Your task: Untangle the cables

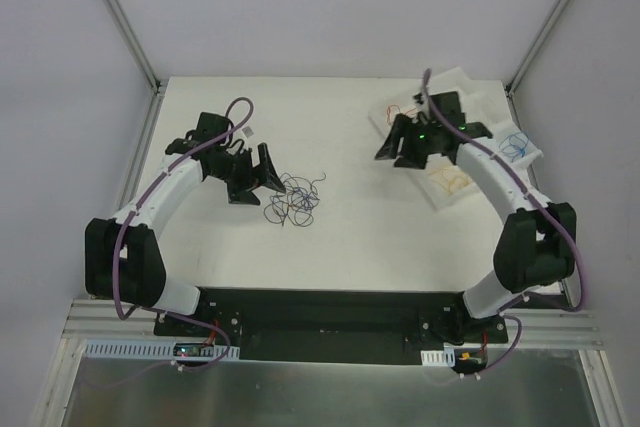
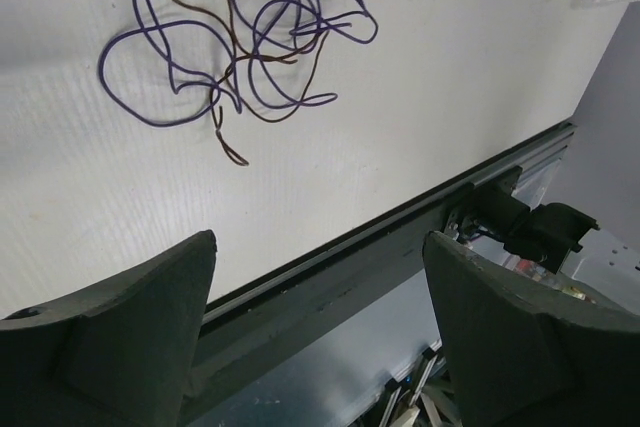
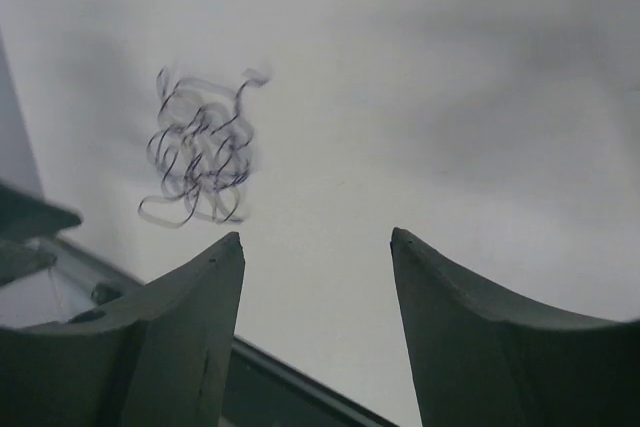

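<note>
1. Black mounting rail (image 1: 320, 309): running along the near edge of the worktop (image 1: 350, 247) and carrying both arm bases. In the left wrist view it is showing as a dark strip just beyond the fingers.

2. Cables (image 1: 293, 197): lying in one loose tangle flat on the worktop, left of centre and well apart from the rail. The left wrist view is showing purple-blue loops crossing a thinner brown strand, with one brown end trailing out towards the rail. The right wrist view is showing the same heap only as a dark blur.

3. Left gripper (image 1: 266, 173): hanging just beside the tangle, on its left and slightly farther side. Its jaws are standing wide apart and holding nothing. No fingertip is touching the outermost loop.

4. Right gripper (image 1: 392, 155): hovering on the right half of the worktop, well apart from the tangle and pointing towards it. Its jaws are also standing apart, with only bare worktop showing between the fingers.

5. Clear tray with compartments: lying at the far right of the worktop, partly under the right arm. Thin wire is showing in it:
   - yellowish wire (image 1: 450, 179), nearest;
   - blue wire (image 1: 515, 144), towards the right edge;
   - red wire (image 1: 393, 112), farthest, beside the right gripper's wrist.
</note>
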`<state>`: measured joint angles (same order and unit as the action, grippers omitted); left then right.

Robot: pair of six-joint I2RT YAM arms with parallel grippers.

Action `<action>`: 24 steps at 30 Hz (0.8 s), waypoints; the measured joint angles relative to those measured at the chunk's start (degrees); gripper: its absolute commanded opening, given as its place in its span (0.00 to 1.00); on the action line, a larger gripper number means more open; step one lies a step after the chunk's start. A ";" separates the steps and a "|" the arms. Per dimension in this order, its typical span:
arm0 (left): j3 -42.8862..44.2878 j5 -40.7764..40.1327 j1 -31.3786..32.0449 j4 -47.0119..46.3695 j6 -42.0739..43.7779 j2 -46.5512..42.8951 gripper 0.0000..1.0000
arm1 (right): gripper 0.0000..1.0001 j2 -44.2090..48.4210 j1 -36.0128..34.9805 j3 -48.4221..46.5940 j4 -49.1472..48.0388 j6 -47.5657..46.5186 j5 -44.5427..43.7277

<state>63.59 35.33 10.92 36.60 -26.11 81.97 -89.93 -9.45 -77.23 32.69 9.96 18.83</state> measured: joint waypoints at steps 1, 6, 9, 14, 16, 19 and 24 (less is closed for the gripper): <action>-0.74 -0.24 0.00 -0.15 -0.13 0.00 0.80 | 0.63 -0.31 -3.10 1.84 -2.49 0.59 2.21; -3.76 -1.40 0.00 -0.13 -1.44 0.09 0.76 | 0.60 -6.27 -17.40 9.60 -15.21 4.87 12.44; -5.49 -1.31 0.00 -0.39 -2.51 -0.50 0.76 | 0.55 -11.37 -22.64 9.88 -20.00 5.62 14.97; -10.27 -0.90 0.00 -0.15 -4.46 -6.54 0.76 | 0.52 -17.88 -28.22 9.42 -26.45 5.84 17.05; -11.80 -0.57 0.00 0.02 -4.98 -9.49 0.76 | 0.52 -19.69 -29.31 9.29 -27.78 5.68 17.49; -13.25 0.28 0.00 0.13 -5.84 -12.35 0.76 | 0.52 -21.70 -29.88 8.59 -28.74 4.66 17.70; -14.21 0.66 0.00 0.24 -6.58 -13.66 0.76 | 0.51 -22.67 -29.79 6.25 -28.94 2.49 17.59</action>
<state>49.39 35.99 10.92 36.84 -32.69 68.31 -112.60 -39.24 -70.98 3.75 12.45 36.42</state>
